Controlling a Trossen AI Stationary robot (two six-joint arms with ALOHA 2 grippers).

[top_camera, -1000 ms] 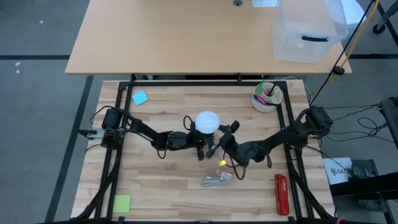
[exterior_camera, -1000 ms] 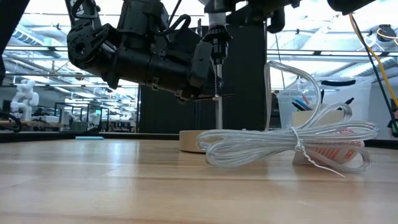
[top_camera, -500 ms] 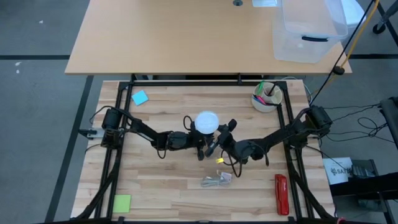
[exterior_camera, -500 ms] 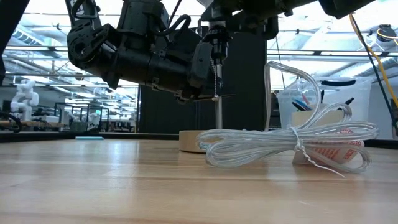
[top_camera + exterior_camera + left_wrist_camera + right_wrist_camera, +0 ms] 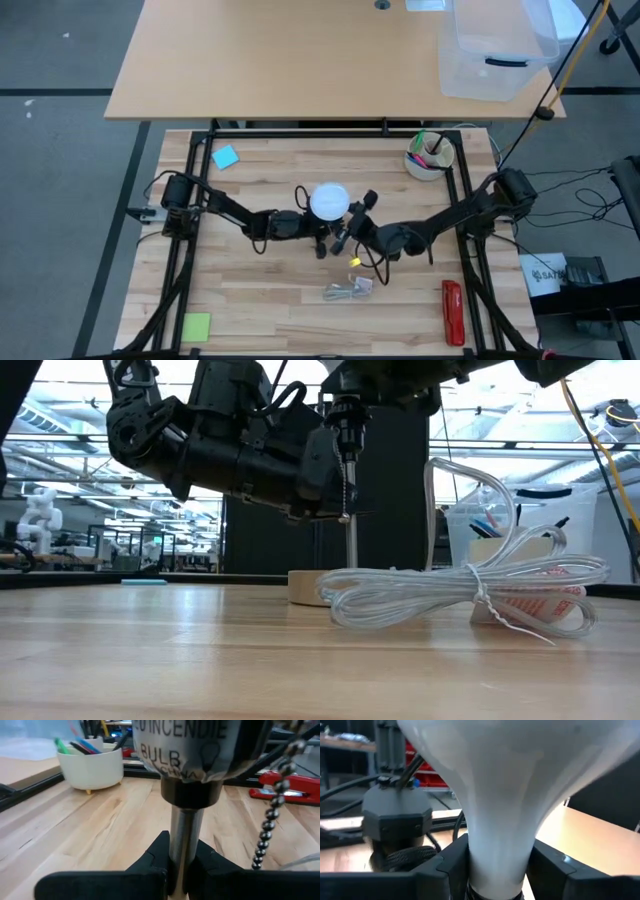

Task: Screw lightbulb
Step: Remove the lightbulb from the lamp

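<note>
From above, the lightbulb (image 5: 330,200), a smooth white globe, was up in the air over the middle of the pale plank table (image 5: 270,290), with the left gripper (image 5: 318,238) and right gripper (image 5: 345,222) meeting beneath it; the right one had drawn nearer the bulb than a second earlier. In the left wrist view, dark fingers (image 5: 155,860) were clamped on a slim metal stem (image 5: 181,850) beside a beaded pull chain (image 5: 272,815). In the right wrist view, the fingers (image 5: 451,865) flanked the bulb's tapering neck, seemingly touching, though a firm grip couldn't be told.
</note>
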